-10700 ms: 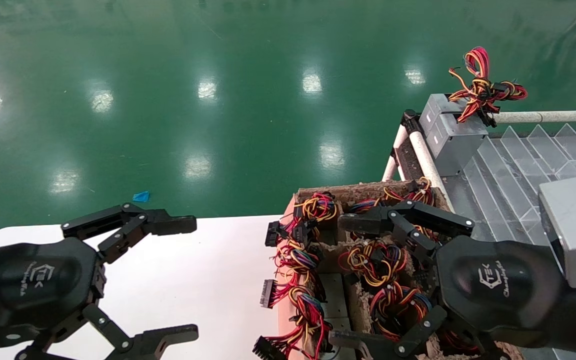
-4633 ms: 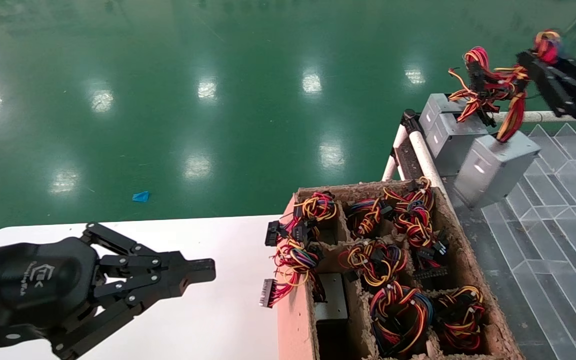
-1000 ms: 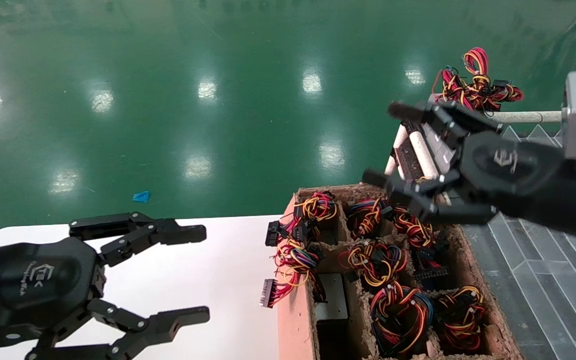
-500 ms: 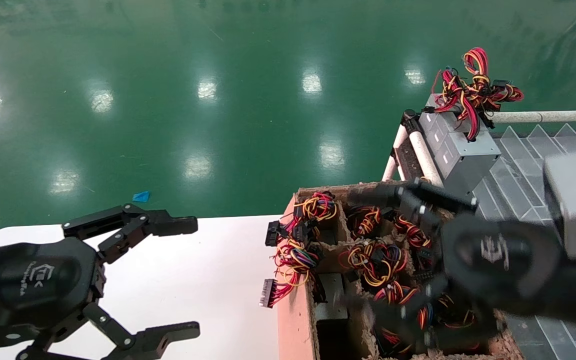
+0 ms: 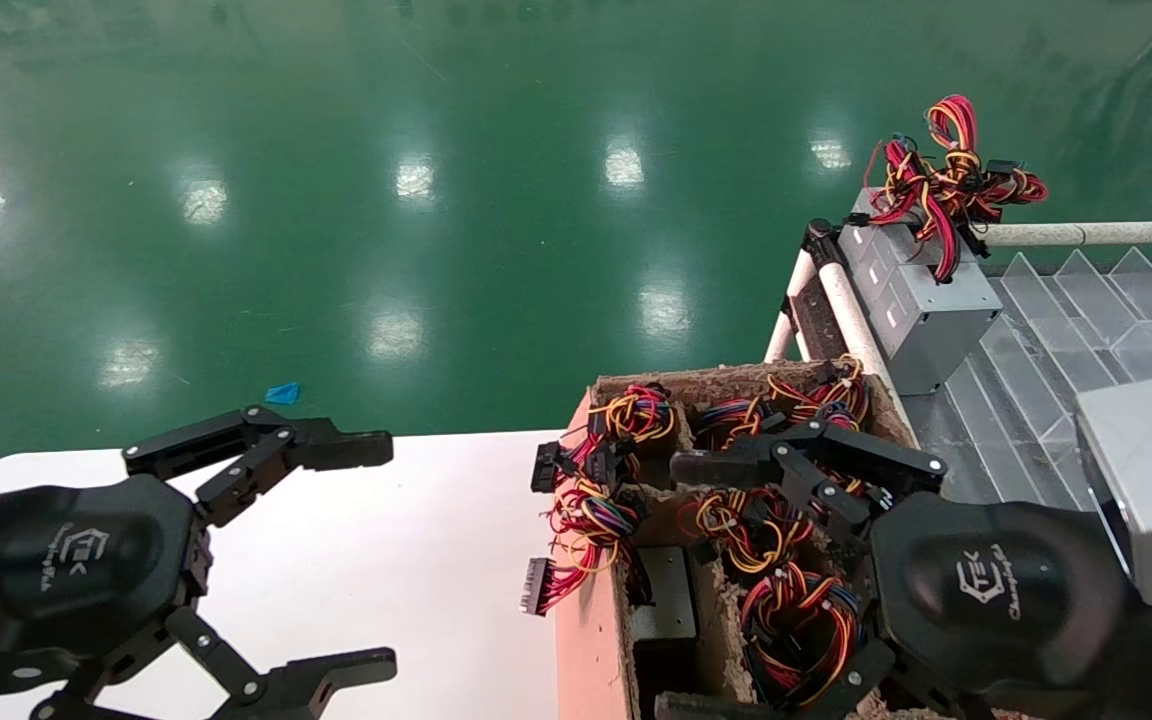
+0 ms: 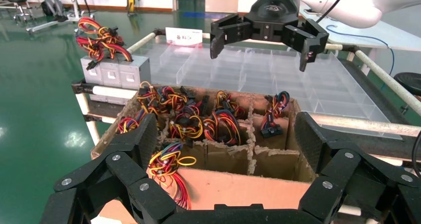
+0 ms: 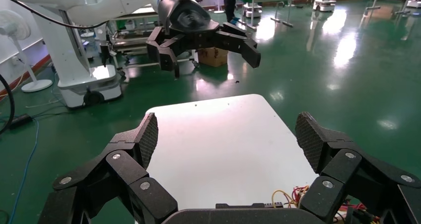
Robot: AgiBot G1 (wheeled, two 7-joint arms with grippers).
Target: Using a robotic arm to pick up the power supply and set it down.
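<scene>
Head view: right gripper hovers over the cardboard crate, fingers spread wide and holding nothing, above the bundles of coloured wires in its compartments. A grey power supply sits well beyond the crate, at the far left corner of the clear divided tray, with a red and yellow cable bunch on top. The left gripper hangs over the white table, also spread and empty.

Left wrist view: the left gripper's own fingers frame the crate; the right gripper shows farther off above the tray, released. Grey power supplies stand in a row just beyond the crate's far corner.

Right wrist view: the right gripper's textured fingers gape over the white table, and the left gripper hangs beyond it, open-handed.
</scene>
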